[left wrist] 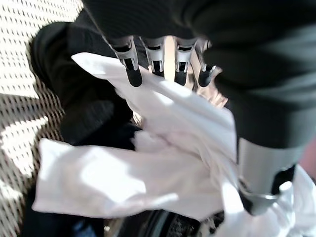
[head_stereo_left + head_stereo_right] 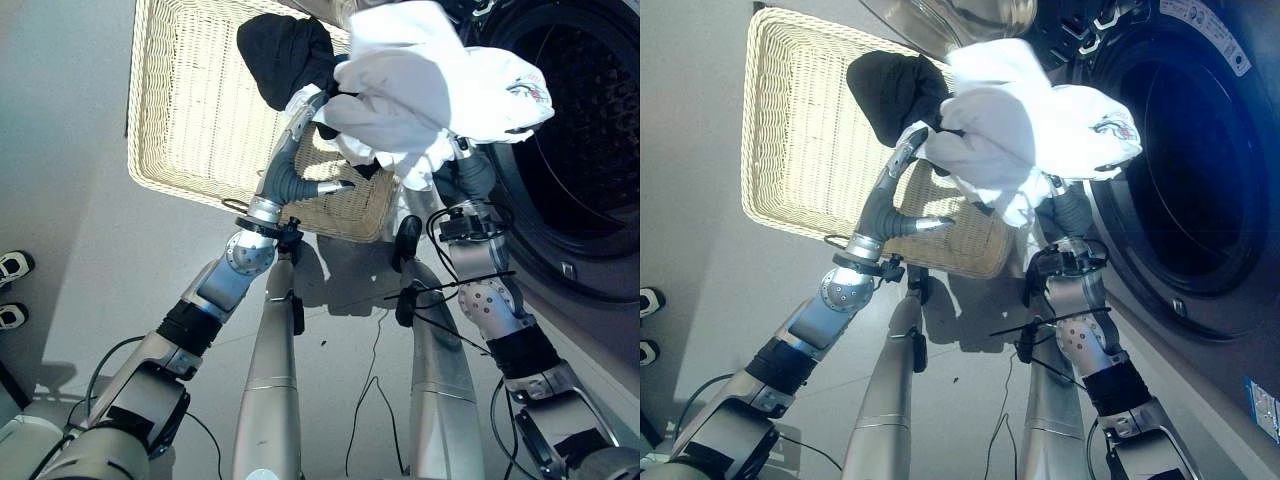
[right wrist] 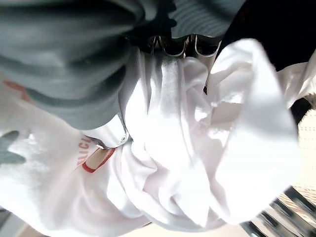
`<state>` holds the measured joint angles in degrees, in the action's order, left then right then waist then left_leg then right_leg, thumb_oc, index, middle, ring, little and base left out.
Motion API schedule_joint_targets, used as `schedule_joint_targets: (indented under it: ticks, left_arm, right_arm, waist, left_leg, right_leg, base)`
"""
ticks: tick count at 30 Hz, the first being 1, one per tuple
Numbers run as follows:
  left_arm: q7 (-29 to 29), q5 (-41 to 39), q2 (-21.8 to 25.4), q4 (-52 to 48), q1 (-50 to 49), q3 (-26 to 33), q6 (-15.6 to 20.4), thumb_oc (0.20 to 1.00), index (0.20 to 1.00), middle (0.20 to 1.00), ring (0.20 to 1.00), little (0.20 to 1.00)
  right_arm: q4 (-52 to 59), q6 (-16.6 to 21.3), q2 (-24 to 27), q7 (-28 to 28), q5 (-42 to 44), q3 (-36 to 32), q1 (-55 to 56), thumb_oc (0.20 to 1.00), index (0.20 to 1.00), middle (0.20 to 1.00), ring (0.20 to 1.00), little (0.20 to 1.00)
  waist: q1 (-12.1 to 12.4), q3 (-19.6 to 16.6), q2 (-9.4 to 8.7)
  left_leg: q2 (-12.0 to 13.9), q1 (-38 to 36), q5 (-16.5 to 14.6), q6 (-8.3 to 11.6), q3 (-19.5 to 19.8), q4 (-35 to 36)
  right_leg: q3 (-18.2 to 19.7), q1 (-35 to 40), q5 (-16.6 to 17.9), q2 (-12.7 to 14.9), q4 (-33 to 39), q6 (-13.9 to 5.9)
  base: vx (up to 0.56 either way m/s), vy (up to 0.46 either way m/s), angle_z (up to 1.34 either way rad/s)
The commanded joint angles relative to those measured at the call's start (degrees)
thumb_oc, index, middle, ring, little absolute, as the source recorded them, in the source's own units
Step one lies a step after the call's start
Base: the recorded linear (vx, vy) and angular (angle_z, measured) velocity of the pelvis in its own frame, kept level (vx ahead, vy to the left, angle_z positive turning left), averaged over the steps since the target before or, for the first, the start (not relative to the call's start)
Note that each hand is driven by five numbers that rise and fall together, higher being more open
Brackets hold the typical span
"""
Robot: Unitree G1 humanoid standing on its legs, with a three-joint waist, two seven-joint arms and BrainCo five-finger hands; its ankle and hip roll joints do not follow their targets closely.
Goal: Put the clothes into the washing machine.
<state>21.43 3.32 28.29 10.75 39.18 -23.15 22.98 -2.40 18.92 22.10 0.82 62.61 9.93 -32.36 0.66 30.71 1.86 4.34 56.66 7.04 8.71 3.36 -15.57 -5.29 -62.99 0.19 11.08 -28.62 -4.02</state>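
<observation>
A bundle of white cloth [image 2: 420, 90] and black cloth [image 2: 285, 55] is held up by the right hand between the basket [image 2: 190, 120] and the washer drum [image 2: 590, 120]. The left hand [image 1: 163, 64] presses in with straight fingers. The right hand [image 3: 182, 44] is buried in white cloth, its grip unreadable.

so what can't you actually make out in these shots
- Right hand: the white garment covers its fingers in the right wrist view and both eye views, so its grip cannot be read.
- Washing machine drum: dark inside; whether it holds anything is unclear.
- Black garment: partly behind the white one, so its type is unclear.
- Wicker basket: far corner hidden by clothes.
</observation>
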Motion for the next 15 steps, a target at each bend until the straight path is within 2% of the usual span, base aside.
schedule_joint_targets:
  ticks: [1, 7, 15]
  left_arm:
    - [11.3, -0.3, -0.4, -0.1, 0.8, 3.9, 5.3, 1.0, 1.0, 1.0, 1.0, 1.0]
    - [17.7, 0.5, -1.3, 6.0, 1.4, 4.8, 5.8, 1.0, 1.0, 1.0, 1.0, 1.0]
    - [21.3, -1.6, -0.1, 14.3, 4.7, 4.4, 6.1, 1.0, 1.0, 1.0, 1.0, 1.0]
  right_arm:
    - [3.0, 3.6, 0.4, -0.1, 4.3, -3.0, -1.6, 0.2, 0.2, 0.2, 0.2, 0.2]
    - [-4.4, 1.8, 1.0, 0.6, 11.3, -4.2, -2.9, 0.2, 0.2, 0.2, 0.2, 0.2]
    - [-15.7, 1.1, 4.0, 3.9, 20.0, -5.0, -6.1, 0.2, 0.2, 0.2, 0.2, 0.2]
  waist:
    - [0.4, -0.9, -1.12]
    - [0.6, -0.9, -1.14]
    - [0.5, -0.9, -1.04]
  left_leg:
    - [-6.2, 0.8, -1.9, -4.72, 0.7, -3.3]
    - [-6.0, 0.7, -1.8, -4.4, 0.6, -3.3]
    - [-5.4, 0.4, -1.5, -3.87, 0.1, -2.4]
  right_leg:
    - [-3.5, 1.8, 7.6, -2.8, 6.0, -4.9]
    - [-3.8, 2.0, 7.5, -2.7, 6.0, -4.86]
    - [-3.9, 2.3, 7.7, -2.9, 6.7, -4.85]
  base:
    - [0.0, 0.0, 0.0]
    - [0.0, 0.0, 0.0]
    - [0.0, 0.003, -0.01]
